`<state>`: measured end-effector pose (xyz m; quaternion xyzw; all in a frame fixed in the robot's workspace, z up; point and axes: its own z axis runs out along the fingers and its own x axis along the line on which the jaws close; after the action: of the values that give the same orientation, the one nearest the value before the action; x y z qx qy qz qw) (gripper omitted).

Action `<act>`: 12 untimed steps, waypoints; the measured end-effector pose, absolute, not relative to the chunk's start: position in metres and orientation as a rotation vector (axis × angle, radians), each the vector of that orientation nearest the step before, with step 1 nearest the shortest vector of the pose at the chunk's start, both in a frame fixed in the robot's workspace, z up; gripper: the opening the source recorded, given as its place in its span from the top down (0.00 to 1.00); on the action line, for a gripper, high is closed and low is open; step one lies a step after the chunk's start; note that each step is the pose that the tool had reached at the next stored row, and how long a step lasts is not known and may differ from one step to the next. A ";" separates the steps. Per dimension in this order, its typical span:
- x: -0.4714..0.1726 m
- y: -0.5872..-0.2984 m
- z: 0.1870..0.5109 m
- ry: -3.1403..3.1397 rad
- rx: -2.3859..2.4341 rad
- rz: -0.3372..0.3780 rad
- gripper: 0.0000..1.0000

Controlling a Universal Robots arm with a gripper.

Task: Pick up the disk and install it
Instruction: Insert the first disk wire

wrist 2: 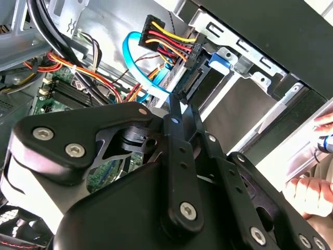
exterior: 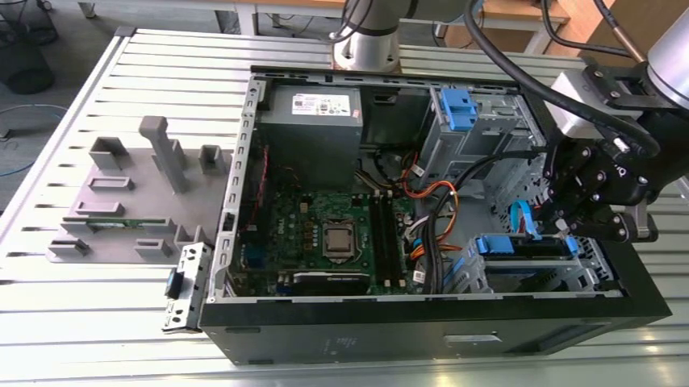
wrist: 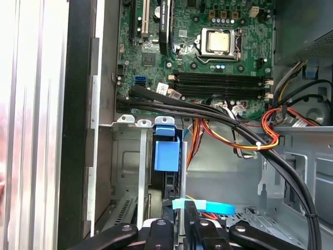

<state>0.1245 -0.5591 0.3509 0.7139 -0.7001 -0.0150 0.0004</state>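
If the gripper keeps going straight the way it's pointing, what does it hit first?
Probably the disk with its blue rail, seated in the drive cage directly ahead of the gripper; the light-blue cable crosses close by, depth unclear.

Ribbed aluminium table (exterior: 97, 322); grey floor (exterior: 54, 105); wooden furniture (exterior: 560, 24) behind.

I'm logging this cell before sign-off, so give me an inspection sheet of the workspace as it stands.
Surface: slatted metal table carrying an open computer case.
Job's things: disk with blue rail seated in the lower drive bay.
Clutter: grey fixture block beside the case at the exterior view's left.
Grippers: gripper directly at the disk; finger state unclear.
Cables: blue data cable and yellow-red power leads at the disk's connector end.
Surroundings: a person's hand beyond the case.
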 end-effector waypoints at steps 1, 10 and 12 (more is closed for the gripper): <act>0.125 -0.559 0.351 -2.199 2.242 -0.047 0.76; 0.129 -0.559 0.351 -2.199 2.242 -0.047 0.76; 0.129 -0.559 0.351 -2.199 2.242 -0.047 0.76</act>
<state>0.1293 -0.5591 0.3510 0.7138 -0.7002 -0.0150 0.0004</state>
